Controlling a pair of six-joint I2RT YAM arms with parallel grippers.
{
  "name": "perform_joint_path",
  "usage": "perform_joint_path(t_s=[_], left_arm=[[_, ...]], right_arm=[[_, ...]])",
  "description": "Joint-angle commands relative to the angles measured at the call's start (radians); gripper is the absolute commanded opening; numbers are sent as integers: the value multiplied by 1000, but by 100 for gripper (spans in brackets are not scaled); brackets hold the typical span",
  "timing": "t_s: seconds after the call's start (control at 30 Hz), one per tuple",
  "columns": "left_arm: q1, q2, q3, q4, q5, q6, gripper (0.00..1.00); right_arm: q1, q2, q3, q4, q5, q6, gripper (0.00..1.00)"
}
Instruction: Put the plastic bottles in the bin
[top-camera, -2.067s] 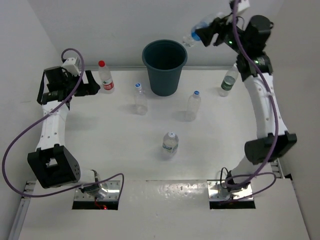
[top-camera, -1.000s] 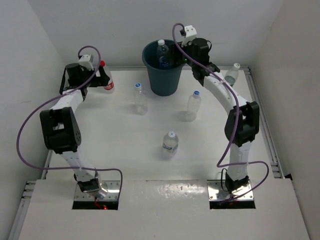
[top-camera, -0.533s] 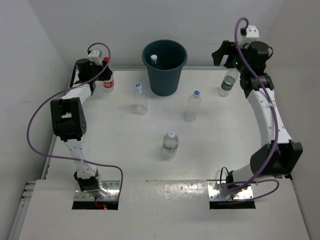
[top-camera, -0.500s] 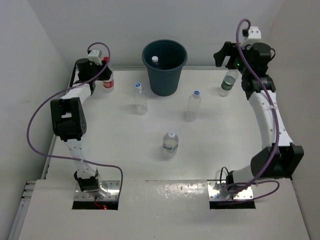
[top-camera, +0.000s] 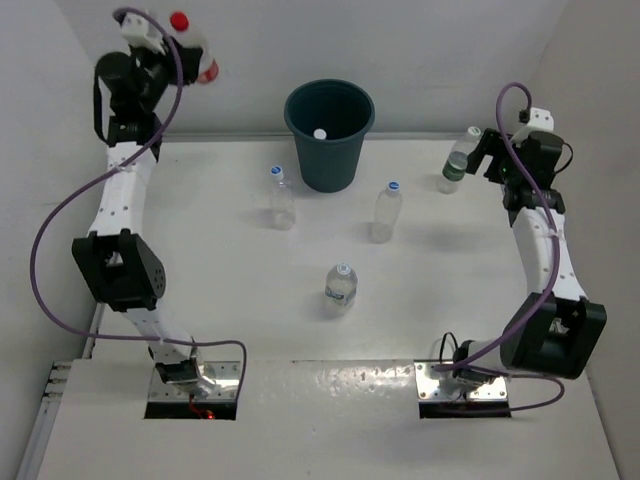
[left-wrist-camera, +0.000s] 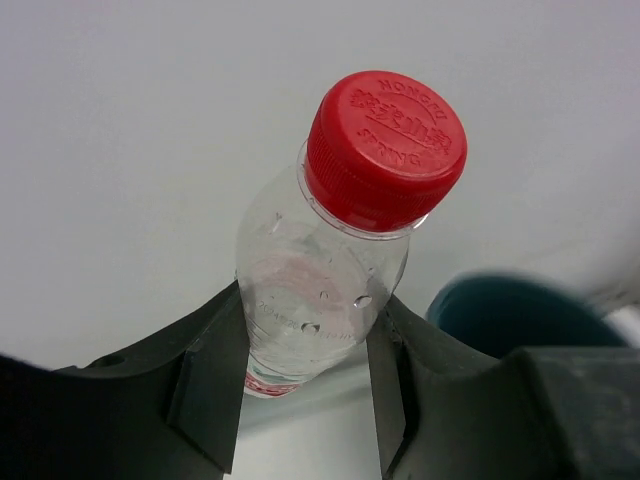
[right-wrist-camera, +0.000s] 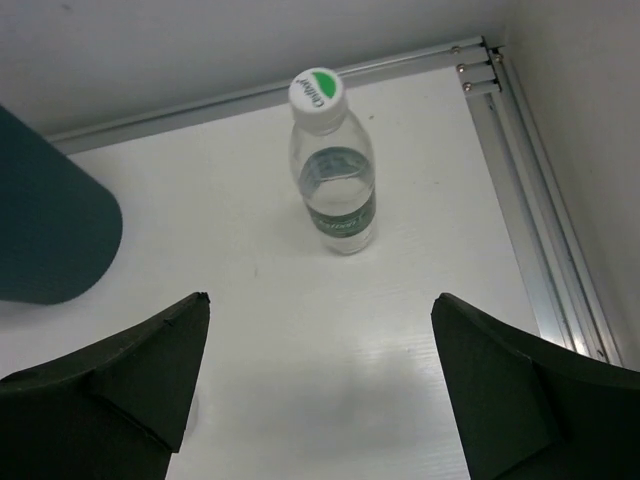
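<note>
Up at the far left, high above the tabletop (top-camera: 200, 270), the left gripper (left-wrist-camera: 302, 372) now carries the red-capped bottle (top-camera: 195, 50), which half a second ago was still standing in the tabletop's far left corner. The wrist view shows both fingers (left-wrist-camera: 215, 380) drawn in narrow against the clear body below the red cap (left-wrist-camera: 385, 150). The bottle is tilted, with the bin (left-wrist-camera: 520, 315) low and to its right. The pick is done. What remains for this arm, I judge, is a swing to the right until the bottle hangs over the bin's mouth.

Further right, at the far middle of the tabletop, a white cap (top-camera: 320, 133) shows inside the bin: the bottle that the right arm held over the rim a second ago has gone in. Three bottles stand untouched in front of it. One blue-capped bottle (top-camera: 282, 200) is just left of the bin, a second blue-capped bottle (top-camera: 386, 212) is just right of it, and a third bottle (top-camera: 341, 287) stands nearer the arms.

At the far right, the right gripper (right-wrist-camera: 320, 300) has left the bin and now faces the green-labelled bottle (right-wrist-camera: 335, 185). Its fingers (right-wrist-camera: 120, 370) are spread wide and hold nothing. The bottle stands upright ahead of them, not yet between them, near the corner rail (right-wrist-camera: 520, 200).

By this count one bottle is binned, one is in the air and four are still on the tabletop.
</note>
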Motion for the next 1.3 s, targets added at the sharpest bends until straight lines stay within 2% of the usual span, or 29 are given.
perform_joint_path(t_s=[0.0,0.07,0.13,0.27,0.33,0.4,0.57,0.67,0.8,0.9,1.07,1.27], left_arm=[[-60,-73,148,93,101,-99,41],[-102,-28,260,28,120,-99,41],[-172,-7,297,4,120,-99,41],[-298,15,270,4,94,-60,43],[-353,41,241,4,59,-47,43],[-398,59,227,4,49,-38,43],[-475,148,244,-31,24,19,44],[-499,195,268,-42,11,30,50],[-519,205,256,-88,22,42,91],[-519,176,232,-98,11,51,96],[-498,104,210,-118,11,51,96],[-467,35,201,-190,11,83,97]], right_arm=[[-25,-2,-5,113,-28,12,92],[-34,14,-27,144,-30,7,92],[-40,29,-34,202,-42,-10,92],[-45,76,-66,291,-82,-38,95],[-48,95,-100,377,-120,-45,100],[-48,121,-126,475,-140,-67,100],[-54,230,-76,509,-148,-82,100],[-54,294,-42,549,-158,-84,100],[-48,368,-22,600,-180,-122,100],[-45,415,14,632,-191,-142,100],[-16,501,48,698,-133,-206,100],[-7,593,119,722,-168,-200,98]])
